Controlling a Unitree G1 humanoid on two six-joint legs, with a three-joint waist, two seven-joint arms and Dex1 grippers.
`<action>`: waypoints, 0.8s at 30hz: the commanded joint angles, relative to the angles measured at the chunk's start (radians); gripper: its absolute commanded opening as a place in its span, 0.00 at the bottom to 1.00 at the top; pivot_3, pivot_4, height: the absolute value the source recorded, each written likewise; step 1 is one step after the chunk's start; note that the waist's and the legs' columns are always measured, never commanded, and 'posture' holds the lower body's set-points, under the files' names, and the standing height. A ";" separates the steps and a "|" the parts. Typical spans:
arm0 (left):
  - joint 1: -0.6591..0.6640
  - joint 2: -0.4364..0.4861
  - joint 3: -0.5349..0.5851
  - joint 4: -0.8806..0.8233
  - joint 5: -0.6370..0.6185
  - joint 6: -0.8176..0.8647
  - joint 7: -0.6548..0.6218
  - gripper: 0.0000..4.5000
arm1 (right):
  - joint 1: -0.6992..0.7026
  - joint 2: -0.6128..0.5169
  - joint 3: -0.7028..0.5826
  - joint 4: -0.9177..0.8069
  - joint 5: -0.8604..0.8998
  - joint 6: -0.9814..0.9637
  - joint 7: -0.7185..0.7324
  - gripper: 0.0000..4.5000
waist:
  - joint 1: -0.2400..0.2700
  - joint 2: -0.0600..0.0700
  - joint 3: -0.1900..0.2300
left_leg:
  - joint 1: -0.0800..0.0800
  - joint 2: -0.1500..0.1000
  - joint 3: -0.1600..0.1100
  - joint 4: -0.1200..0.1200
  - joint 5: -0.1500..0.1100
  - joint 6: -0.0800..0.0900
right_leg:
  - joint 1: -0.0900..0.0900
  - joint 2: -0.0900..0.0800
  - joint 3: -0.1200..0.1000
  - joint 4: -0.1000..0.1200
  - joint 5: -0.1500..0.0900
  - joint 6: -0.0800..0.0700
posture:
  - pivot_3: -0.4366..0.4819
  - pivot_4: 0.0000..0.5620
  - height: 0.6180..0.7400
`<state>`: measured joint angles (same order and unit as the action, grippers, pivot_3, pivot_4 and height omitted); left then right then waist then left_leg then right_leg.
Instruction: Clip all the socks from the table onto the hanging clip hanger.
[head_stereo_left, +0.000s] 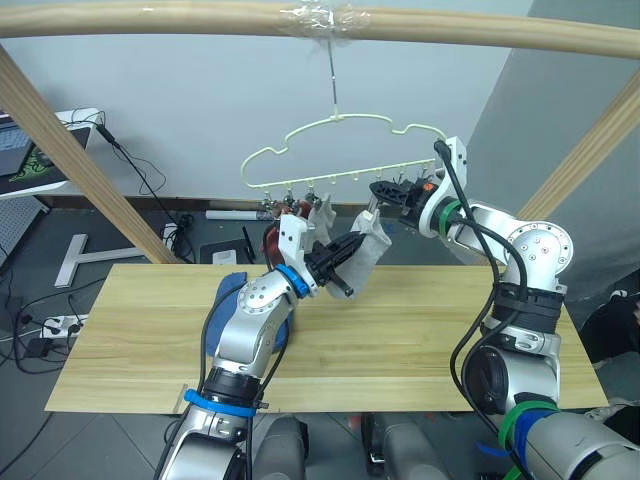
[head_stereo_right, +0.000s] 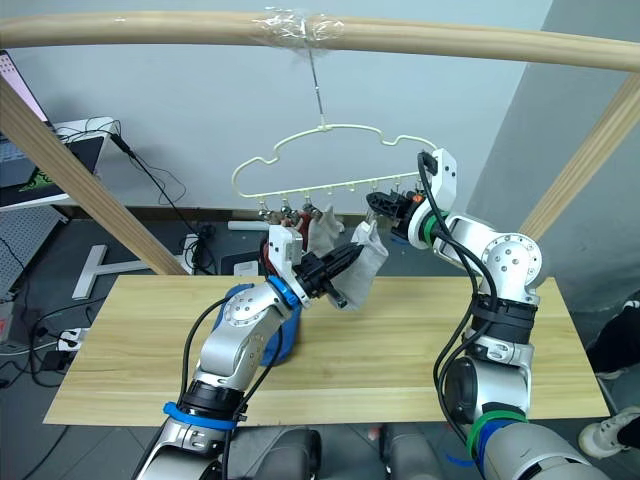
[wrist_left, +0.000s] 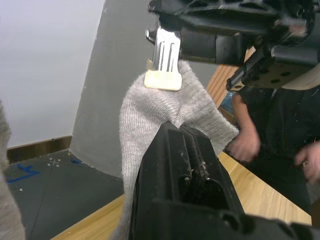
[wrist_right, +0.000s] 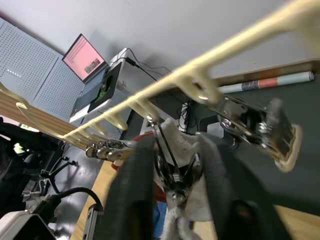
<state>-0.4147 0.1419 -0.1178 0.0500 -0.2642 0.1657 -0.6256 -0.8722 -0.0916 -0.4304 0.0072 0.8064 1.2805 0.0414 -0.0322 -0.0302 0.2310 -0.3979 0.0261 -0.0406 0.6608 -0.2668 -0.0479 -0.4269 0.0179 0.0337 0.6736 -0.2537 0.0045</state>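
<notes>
The pale-yellow clip hanger (head_stereo_left: 330, 150) hangs by its hook from the wooden pole. My left gripper (head_stereo_left: 352, 246) is shut on a light grey sock (head_stereo_left: 372, 250) and holds it up under the hanger's right part. My right gripper (head_stereo_left: 378, 190) is part open around a metal clip (wrist_left: 164, 56), whose cream pad lies on the sock's top edge. Its fingers (wrist_right: 135, 180) flank the clip's handles. Another grey sock (head_stereo_left: 322, 213) and a rust red sock (head_stereo_left: 270, 240) hang from clips further left. A blue sock (head_stereo_left: 232, 288) lies on the table (head_stereo_left: 420, 340) by my left arm.
The round pole (head_stereo_left: 200, 20) runs across the top, with slanted wooden legs at the left (head_stereo_left: 80, 160) and right (head_stereo_left: 590, 150). A laptop (head_stereo_left: 20, 150) sits on a stand at the far left. A person (wrist_left: 270, 125) stands past the table's right end.
</notes>
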 joint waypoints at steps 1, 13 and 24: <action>-0.021 -0.005 0.003 -0.025 -0.005 -0.024 -0.003 0.00 | -0.002 -0.006 -0.015 -0.024 0.039 0.004 0.007 0.61 | 0.000 0.000 0.000 | 0.000 0.000 0.000 0.000 0.000 0.000 | 0.000 0.000 0.000 0.000 0.000 0.000 | 0.45 0.35 1.00; -0.051 -0.008 0.004 0.000 0.003 -0.017 0.008 0.22 | 0.025 -0.056 0.015 -0.090 0.079 -0.009 0.054 1.00 | 0.000 0.000 0.000 | 0.000 0.000 0.000 0.000 0.000 0.000 | 0.000 0.000 0.000 0.000 0.000 0.000 | 0.44 0.35 1.00; -0.012 0.063 0.038 -0.058 -0.031 0.039 -0.030 0.99 | 0.285 -0.226 0.256 -0.343 -0.101 -0.247 0.190 1.00 | -0.009 0.000 0.000 | -0.001 0.000 0.003 0.000 0.000 0.000 | -0.002 0.001 0.003 0.001 0.000 0.001 | 0.44 0.34 1.00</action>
<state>-0.4380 0.1871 -0.0976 0.0583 -0.2752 0.1956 -0.6451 -0.6031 -0.3003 -0.2126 -0.2632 0.7513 1.1236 0.2016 -0.0413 -0.0302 0.2310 -0.3983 0.0269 -0.0373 0.6610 -0.2670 -0.0475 -0.4293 0.0190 0.0363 0.6743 -0.2541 0.0054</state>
